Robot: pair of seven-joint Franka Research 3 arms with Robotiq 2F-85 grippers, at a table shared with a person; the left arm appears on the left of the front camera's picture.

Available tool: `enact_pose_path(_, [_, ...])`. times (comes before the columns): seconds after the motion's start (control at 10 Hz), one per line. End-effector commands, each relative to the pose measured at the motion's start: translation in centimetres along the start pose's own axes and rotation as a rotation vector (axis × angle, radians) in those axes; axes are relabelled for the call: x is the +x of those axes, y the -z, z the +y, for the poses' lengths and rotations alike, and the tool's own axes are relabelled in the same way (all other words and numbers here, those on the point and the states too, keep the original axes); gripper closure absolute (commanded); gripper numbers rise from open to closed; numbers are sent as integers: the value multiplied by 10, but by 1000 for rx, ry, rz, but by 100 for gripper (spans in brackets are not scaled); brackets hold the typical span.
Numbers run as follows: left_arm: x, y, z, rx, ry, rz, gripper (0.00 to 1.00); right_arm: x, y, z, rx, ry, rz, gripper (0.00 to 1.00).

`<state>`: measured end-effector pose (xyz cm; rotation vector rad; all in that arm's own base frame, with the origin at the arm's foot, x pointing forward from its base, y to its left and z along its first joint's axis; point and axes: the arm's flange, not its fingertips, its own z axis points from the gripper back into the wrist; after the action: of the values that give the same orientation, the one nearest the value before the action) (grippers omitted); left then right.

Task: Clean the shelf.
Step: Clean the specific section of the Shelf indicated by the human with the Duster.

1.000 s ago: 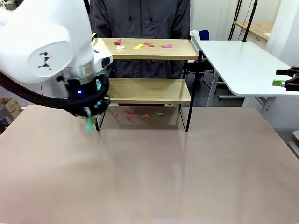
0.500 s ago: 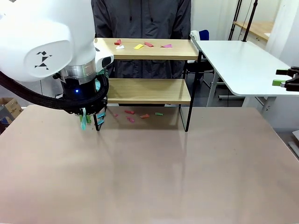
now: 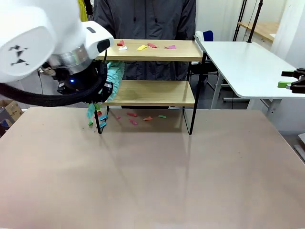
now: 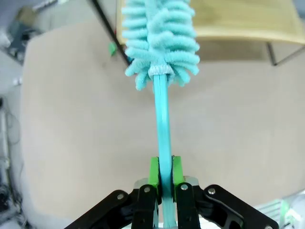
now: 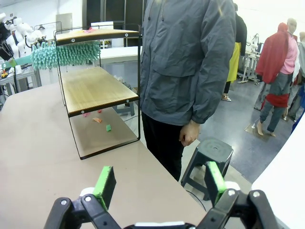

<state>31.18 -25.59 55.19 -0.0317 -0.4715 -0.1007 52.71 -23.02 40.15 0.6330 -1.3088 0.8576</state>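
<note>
The shelf [image 3: 152, 93] stands far back on the table [image 3: 167, 181], a person [image 3: 143, 19] just behind it, a side table [image 3: 248, 67] to its right. Scraps [image 3: 141, 47] lie on its top board (more on the table beneath). A duster [image 3: 114, 76] reaches between the boards at the left end.

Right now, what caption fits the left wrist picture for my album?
Black, green-padded fingers pinch the handle of a fluffy turquoise duster near the light wooden shelf.
</note>
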Motion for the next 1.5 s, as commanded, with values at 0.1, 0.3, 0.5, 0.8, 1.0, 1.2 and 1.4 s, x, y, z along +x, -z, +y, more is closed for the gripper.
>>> enact_pose_path(0.1, [-21,-6,38,-220,347,38,87,3,2,1,1,-5,-3,0])
enact_pose_path(0.3, [-29,-19,58,-298,529,114,87,3,2,1,1,-5,-3,0])
enact_pose_path(0.5, [-34,-27,80,-389,700,141,87,3,2,1,1,-5,-3,0])
enact_pose_path(0.8, [-45,-51,114,-423,879,294,87,3,2,1,1,-5,-3,0])
enact_pose_path(1.0, [-58,-69,138,-314,944,462,87,3,2,1,1,-5,-3,0])
enact_pose_path(1.2, [-72,-60,155,-312,933,588,87,3,2,1,1,-5,-3,0])
enact_pose_path(1.4, [-89,-64,159,-257,976,619,87,3,2,1,1,-5,-3,0])
